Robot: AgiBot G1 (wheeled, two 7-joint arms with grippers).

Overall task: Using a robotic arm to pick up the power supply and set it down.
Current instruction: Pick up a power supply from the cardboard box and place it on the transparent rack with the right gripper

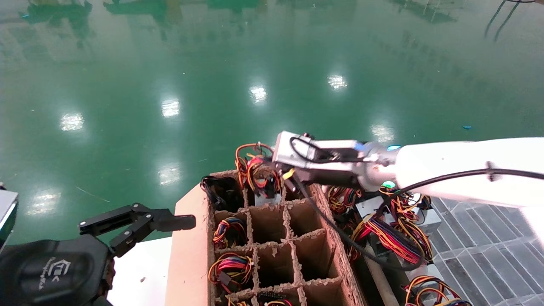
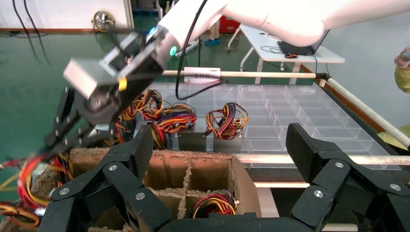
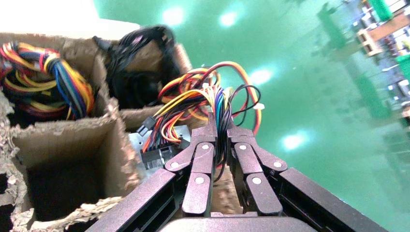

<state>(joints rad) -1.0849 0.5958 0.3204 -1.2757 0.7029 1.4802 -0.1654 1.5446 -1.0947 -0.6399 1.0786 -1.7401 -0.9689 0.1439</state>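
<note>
Glossy green floor [image 1: 178, 76] with ceiling lights mirrored in it; work sits at its near edge. Nearest the body, low on the left: left gripper [image 1: 140, 223], black, parked beside the box flap, fingers spread wide with nothing between them. Next to it, a cardboard box [image 1: 189, 255] split by dividers into cells; several cells hold coiled wire bundles, and the far-left corner cell holds an all-black cable coil [image 1: 219, 191]. To the right of the box, a clear plastic tray [image 2: 309, 113] with more silver units and their wire loops crowded at the box end. At the far row of the box, the white robotic arm [image 1: 459, 163] reaches in from the right. Its right gripper [image 3: 220, 133] is pinched tight on the red, yellow and orange wire bunch of the power supply [image 3: 145, 147]. That grey metal body sits in the far middle cell, wires sticking up above the rim.
</note>
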